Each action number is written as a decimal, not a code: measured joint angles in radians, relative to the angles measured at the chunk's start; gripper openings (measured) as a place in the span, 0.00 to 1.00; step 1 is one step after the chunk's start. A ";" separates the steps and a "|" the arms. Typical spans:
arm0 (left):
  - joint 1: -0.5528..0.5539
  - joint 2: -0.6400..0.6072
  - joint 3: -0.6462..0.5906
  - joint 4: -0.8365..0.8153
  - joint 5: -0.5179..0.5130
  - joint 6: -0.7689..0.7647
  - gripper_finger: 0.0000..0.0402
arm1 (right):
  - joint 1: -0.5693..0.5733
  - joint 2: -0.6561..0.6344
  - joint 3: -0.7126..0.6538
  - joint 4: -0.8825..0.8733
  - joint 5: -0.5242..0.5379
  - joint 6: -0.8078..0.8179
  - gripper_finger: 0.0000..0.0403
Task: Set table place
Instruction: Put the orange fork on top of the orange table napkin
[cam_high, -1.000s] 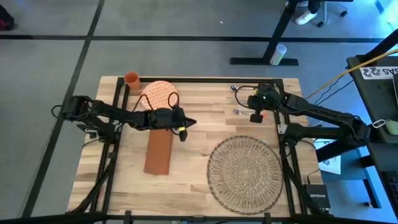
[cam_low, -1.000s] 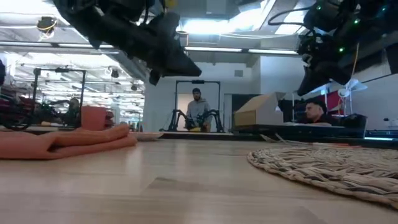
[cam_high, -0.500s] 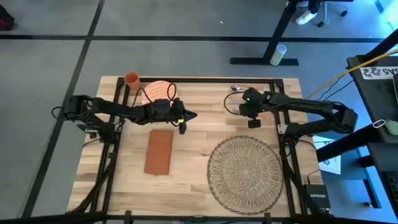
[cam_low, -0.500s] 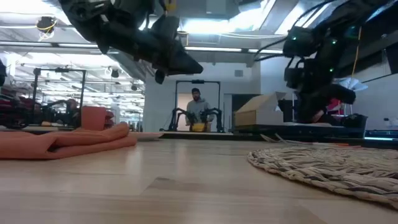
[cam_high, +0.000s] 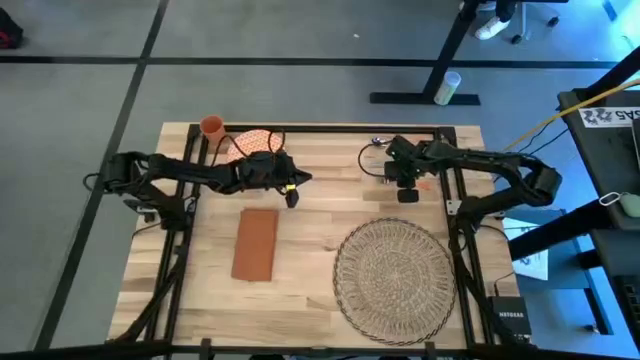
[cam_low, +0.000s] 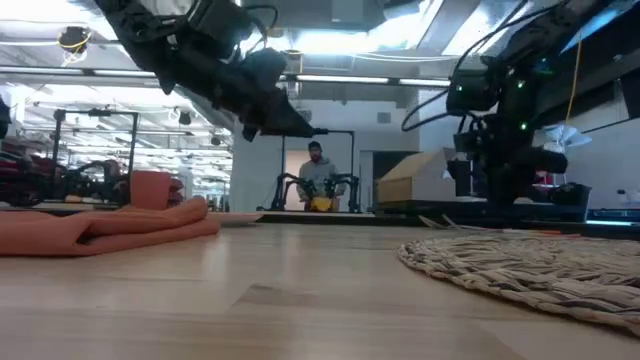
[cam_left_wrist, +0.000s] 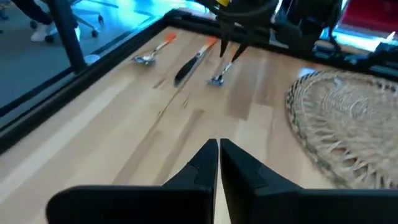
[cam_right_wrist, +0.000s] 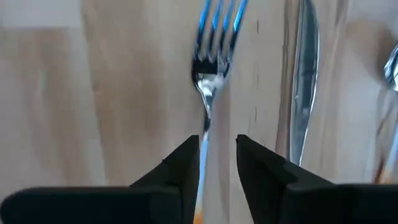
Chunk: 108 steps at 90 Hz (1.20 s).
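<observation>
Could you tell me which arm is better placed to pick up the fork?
The right. Its claw hangs open directly over the fork, fingers either side of the handle. The left claw is shut, across the table by the plate.

Bare straw place (cam_high: 392, 277) flat on table (cam_high: 310, 250)

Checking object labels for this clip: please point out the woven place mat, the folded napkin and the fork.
woven place mat (cam_high: 392, 276), high view, centre of the weave.
folded napkin (cam_high: 255, 243), high view, middle of the cloth.
fork (cam_right_wrist: 211, 59), right wrist view, base of the tines.
</observation>
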 joint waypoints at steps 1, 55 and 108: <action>0.000 0.000 0.000 -0.002 0.000 0.002 0.00 | -0.003 0.004 0.000 0.000 -0.004 0.001 0.23; -0.026 0.000 -0.001 -0.044 0.000 0.016 0.00 | -0.046 0.157 0.004 0.060 -0.078 0.022 0.19; -0.044 0.000 -0.002 -0.038 -0.008 0.042 0.00 | -0.043 0.171 0.097 0.048 -0.194 0.158 0.01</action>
